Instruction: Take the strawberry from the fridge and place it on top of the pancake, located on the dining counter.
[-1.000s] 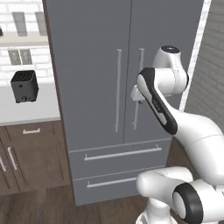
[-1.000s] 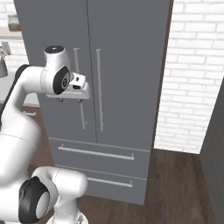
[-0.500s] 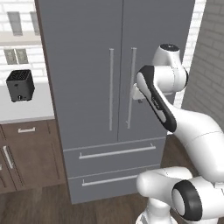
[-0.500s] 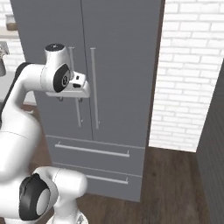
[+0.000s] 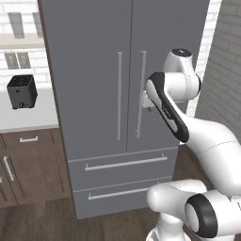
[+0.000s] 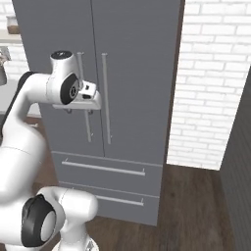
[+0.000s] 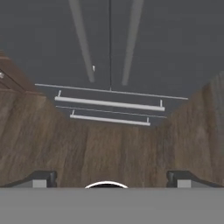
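**Clerk:** Item one, the claw?

**Me:** My claw [image 7: 112, 180]: fingertips [image 7: 43, 178] set wide apart, nothing between them. It is carried high in front of the fridge [image 5: 94, 70] and aimed down along the fridge front. In the hand view it looks at the two drawers [image 7: 109, 104] and the wood floor [image 7: 109, 148].

**Clerk:** Item two, what stands nearest?

**Me:** The right door handle [image 5: 140, 94], just beside my wrist in the left base view, with the left handle [image 5: 119, 96] next to it. Whether I touch either, I cannot tell. Both doors are shut and both drawers are shut.

**Clerk:** Item three, the strawberry?

**Me:** Going by the task, it is inside the fridge, hidden behind those shut doors.

**Clerk:** Further out?

**Me:** A black toaster [image 5: 21, 91] on the white tabletop [image 5: 33, 117] to the left, with dark wood cabinets [image 5: 28, 164] beneath. There is a white brick wall [image 6: 215, 73] to the right.

**Clerk:** Any change to record?

**Me:** Over the last second the whole scene slid a little leftward in both base views. The fridge and toaster slid together, so it was my base that drove, not the goods. Most of that shift came in the first half second, and I judge the base is now settling. My arm's pose looks the same throughout.

**Clerk:** Consequence?

**Me:** In my judgement the approach is about finished and the task has barely begun. A door has to be opened before any berry can be picked, and the handle beside my wrist looks like the likely first grasp.
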